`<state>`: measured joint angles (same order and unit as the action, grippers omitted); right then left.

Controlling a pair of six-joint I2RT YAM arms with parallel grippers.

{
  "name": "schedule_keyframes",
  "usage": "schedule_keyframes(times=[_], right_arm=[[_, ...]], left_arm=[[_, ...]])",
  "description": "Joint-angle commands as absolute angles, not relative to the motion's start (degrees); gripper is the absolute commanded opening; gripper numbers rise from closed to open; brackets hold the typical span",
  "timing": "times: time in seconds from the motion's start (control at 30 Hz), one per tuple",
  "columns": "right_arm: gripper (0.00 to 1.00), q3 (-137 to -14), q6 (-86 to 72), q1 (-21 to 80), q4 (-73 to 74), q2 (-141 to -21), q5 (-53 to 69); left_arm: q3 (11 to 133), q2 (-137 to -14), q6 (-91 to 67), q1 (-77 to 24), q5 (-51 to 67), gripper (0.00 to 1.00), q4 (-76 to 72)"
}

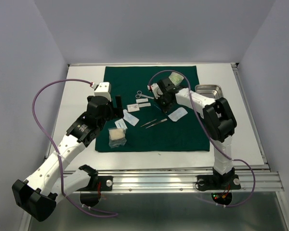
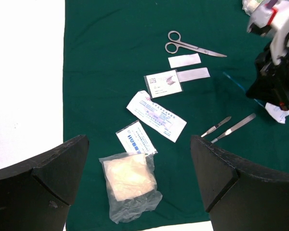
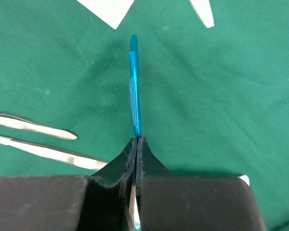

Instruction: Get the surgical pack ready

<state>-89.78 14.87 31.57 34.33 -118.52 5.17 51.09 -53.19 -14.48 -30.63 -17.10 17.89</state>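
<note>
The dark green drape (image 1: 125, 79) lies spread over the table. On it rest metal scissors (image 2: 188, 46), two forceps (image 2: 229, 126), several white packets (image 2: 156, 115) and a clear bag of gauze (image 2: 130, 180). The steel tray (image 1: 208, 90) stands off the cloth at the right. My right gripper (image 3: 136, 140) is low over the drape and shut on a thin blue-handled instrument (image 3: 134, 86) that sticks out ahead of the jaws. My left gripper (image 2: 139, 139) hovers wide open above the gauze bag and holds nothing.
A white packet (image 1: 177, 114) lies beside the right arm, and another (image 1: 173, 78) lies at the drape's back edge. Bare white table (image 1: 79, 101) flanks the cloth on the left. A purple cable (image 1: 43, 91) loops over the left arm.
</note>
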Motion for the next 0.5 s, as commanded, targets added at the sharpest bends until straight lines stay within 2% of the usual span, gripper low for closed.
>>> schedule_keyframes(times=[0.0,0.27,0.47], right_arm=[[0.01,-90.09,10.55,32.08,30.77,-111.19,3.35],[0.01,-87.02,0.10,30.41,23.75,-105.39,-5.52],[0.01,-82.97,-6.41,26.20,18.82,-101.96,-7.37]], left_arm=[[50.80,-52.82,-14.77,-30.41,-17.58,0.99,16.96],[50.45,-52.82,-14.68,-30.32,-17.14,0.99,16.61],[50.19,-52.47,-14.50,-30.32,-17.05,0.99,16.17]])
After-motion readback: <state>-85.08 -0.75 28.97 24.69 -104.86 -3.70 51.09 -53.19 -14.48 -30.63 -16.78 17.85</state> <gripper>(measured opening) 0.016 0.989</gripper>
